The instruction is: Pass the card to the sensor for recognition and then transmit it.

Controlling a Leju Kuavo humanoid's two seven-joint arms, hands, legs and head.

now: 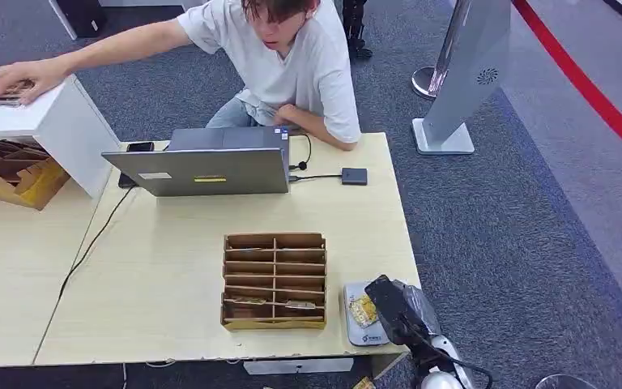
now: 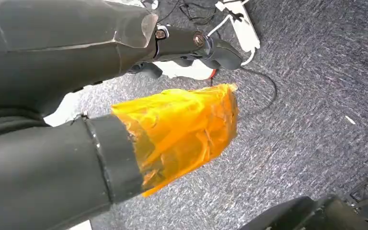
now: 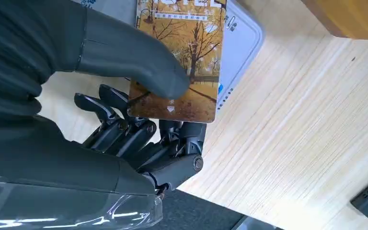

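**Desk:** What does the right hand (image 3: 139,120) have?

**Photographer:** Its dark fingers (image 3: 124,129) lie curled under a thin rectangular plastic card printed with yellow autumn trees (image 3: 182,62), and the thick grey thumb presses on the printed face from above. It is a firm pinch across one short end. The rest of the card stands out past the fingers, over the flat pale-grey card reader with rounded corners (image 3: 242,43).

**Desk:** Touching the reader?

**Photographer:** Over it for certain; whether it rests on it I cannot tell. In the head view, hand and reader sit at about five o'clock on the light wooden counter (image 1: 170,292), just beside the brown cardboard sorting tray with two columns of slots (image 1: 275,281), which lies at their nine o'clock.

**Desk:** How will the card handle?

**Photographer:** By the look of it: light, stiff with a little flex, and glossy, so likely to slide out of a loose pinch. The short end is the sensible hold, leaving the far half free for the reader and for someone to take.

**Desk:** The left hand (image 2: 182,134)?

**Photographer:** Hanging over grey carpet, one thick digit wrapped in orange tape, the dark fingers extended, nothing in them.

**Desk:** Anyone nearby?

**Photographer:** A person in a white T-shirt (image 1: 291,65) at twelve o'clock, behind a grey laptop (image 1: 210,166).
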